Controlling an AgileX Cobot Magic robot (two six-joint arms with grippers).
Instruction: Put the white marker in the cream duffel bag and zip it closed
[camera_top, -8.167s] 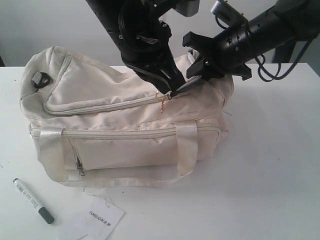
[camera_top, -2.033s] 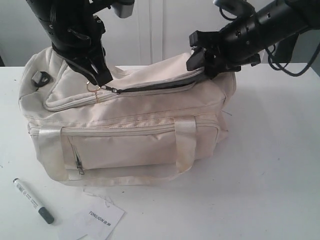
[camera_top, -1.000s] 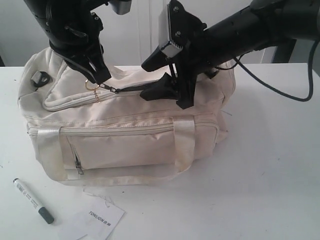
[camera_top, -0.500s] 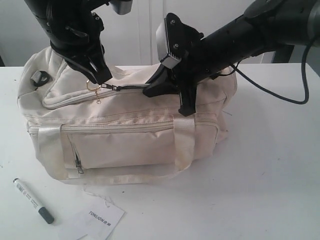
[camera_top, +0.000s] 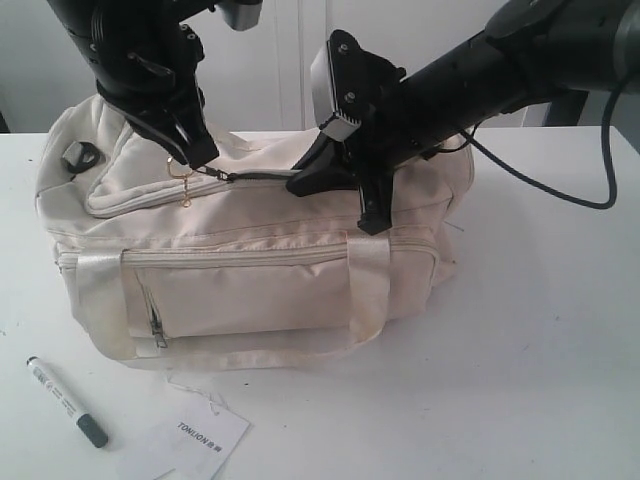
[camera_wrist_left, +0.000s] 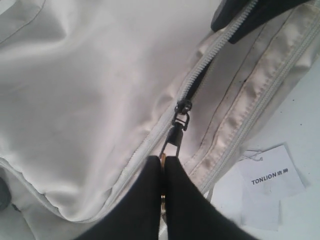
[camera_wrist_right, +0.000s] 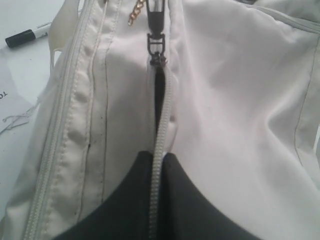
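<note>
Slim white marker (camera_top: 66, 403) w/ dark cap: lying flat on the white table (camera_top: 540, 350), front-left of the bag, well apart from it, nothing touching it. So, not in the bag yet. Near it, to the right in the exterior view, is a white paper tag (camera_top: 200, 436) printed TONLION, also flat on the table.

Big soft cream duffel bag (camera_top: 250, 280) sits mid-table, front pocket & satin handles facing the exterior cam. Top zip is part open: a dark slit runs from the black zip slider (camera_wrist_left: 183, 107) toward the right arm, and the teeth are closed on the slider's other side.

Left gripper (camera_wrist_left: 163, 161) is over the bag's left end, fingers together, clamped on the zip pull (camera_wrist_left: 172, 139) hanging off the slider, w/ a glint of gold ring at the tips. Right gripper (camera_wrist_right: 159, 156) reaches across to the bag's top middle, fingers pressed together w/ the zip's toothed edge pinched between them.
</note>
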